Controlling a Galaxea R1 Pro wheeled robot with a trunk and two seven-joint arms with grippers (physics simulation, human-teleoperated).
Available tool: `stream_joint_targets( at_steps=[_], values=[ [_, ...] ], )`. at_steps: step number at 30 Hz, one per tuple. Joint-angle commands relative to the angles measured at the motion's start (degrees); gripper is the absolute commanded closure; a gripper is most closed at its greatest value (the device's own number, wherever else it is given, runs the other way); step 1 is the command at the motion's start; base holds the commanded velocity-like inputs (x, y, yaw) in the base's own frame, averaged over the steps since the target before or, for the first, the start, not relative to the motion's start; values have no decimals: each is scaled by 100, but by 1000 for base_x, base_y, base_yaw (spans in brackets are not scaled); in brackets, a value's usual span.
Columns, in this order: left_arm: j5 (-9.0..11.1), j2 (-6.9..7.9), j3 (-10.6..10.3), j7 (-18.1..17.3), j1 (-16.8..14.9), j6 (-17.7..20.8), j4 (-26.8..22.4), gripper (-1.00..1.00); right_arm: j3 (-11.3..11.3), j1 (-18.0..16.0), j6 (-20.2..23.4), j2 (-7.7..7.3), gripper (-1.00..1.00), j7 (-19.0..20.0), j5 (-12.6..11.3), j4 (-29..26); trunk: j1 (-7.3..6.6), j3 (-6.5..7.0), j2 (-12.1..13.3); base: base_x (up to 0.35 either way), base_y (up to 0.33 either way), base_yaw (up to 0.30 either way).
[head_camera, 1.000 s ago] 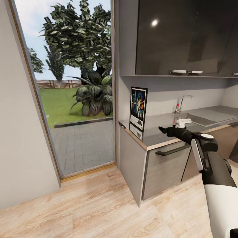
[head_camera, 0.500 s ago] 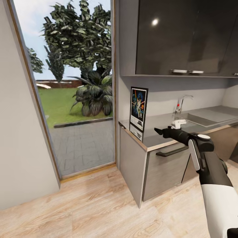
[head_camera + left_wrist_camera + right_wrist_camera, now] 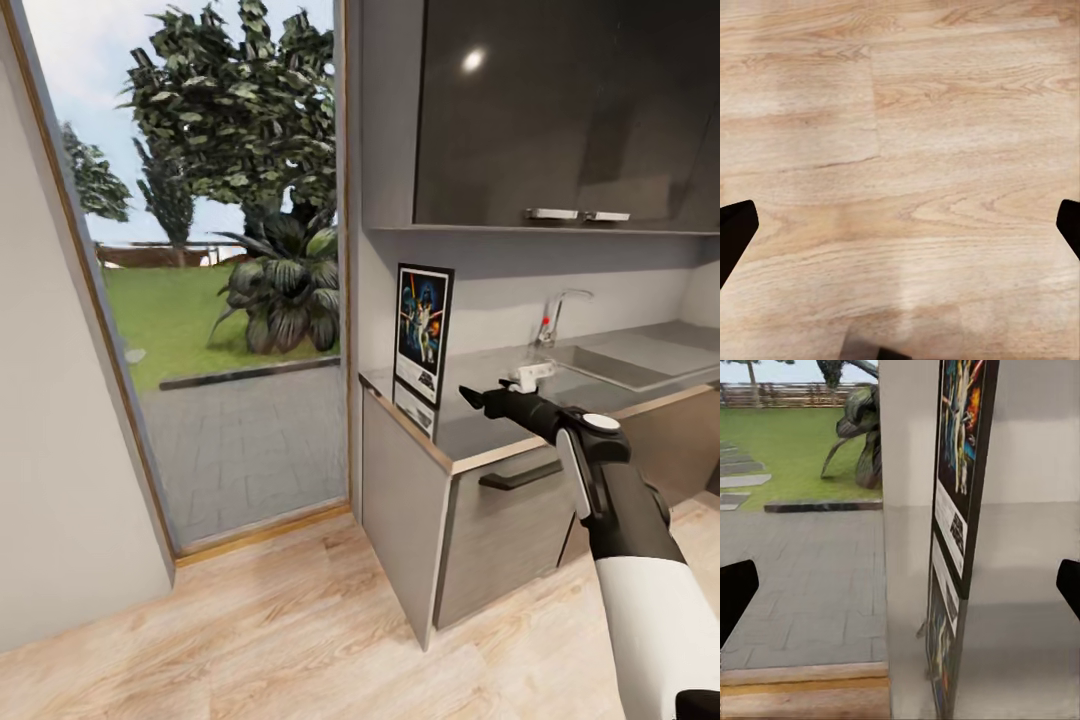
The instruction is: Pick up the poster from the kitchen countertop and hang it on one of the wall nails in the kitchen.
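The poster stands upright at the left end of the kitchen countertop, close to the wall corner, its picture side facing the room. In the right wrist view the poster appears nearly edge-on, mirrored in the glossy slab. My right gripper hovers open over the countertop a short way to the right of the poster, not touching it, with its fingertips spread wide. My left gripper hangs open over the wooden floor, with nothing between its fingers. The wall nail is out of view.
A tall glass door onto a garden fills the left. Dark upper cabinets hang over the counter. The sink and chrome tap lie further right. Grey base cabinets with a dark handle stand below, on light wooden floor.
My right gripper has reached leftwards, closer to the poster. The head view has shifted slightly as the robot moved in.
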Motion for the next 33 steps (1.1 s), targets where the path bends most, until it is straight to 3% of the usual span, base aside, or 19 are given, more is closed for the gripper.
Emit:
stream_joint_targets(
  at_steps=[1,9,16,23,33],
  values=[
    [-4,-5,14,-4,0,-8,3,-100,-10,-5,23,2,-100,27,5,58,1,-5,-3,167,0,0],
    [-6,0,14,-3,0,-9,71,-100,-7,-8,-490,6,-100,22,16,701,1,-5,-3,122,0,0],
    [-6,2,14,0,0,-9,74,-100,-7,-79,-600,15,-100,14,14,1227,1,-5,-3,26,0,0],
    [-6,4,14,-2,0,-14,77,-100,-7,-397,-1119,15,-100,15,17,2110,1,-5,-3,182,0,0],
    [-6,4,14,-3,0,-13,78,-100,-7,-477,-1186,10,-100,13,13,2307,1,-5,-3,149,0,0]
  ],
)
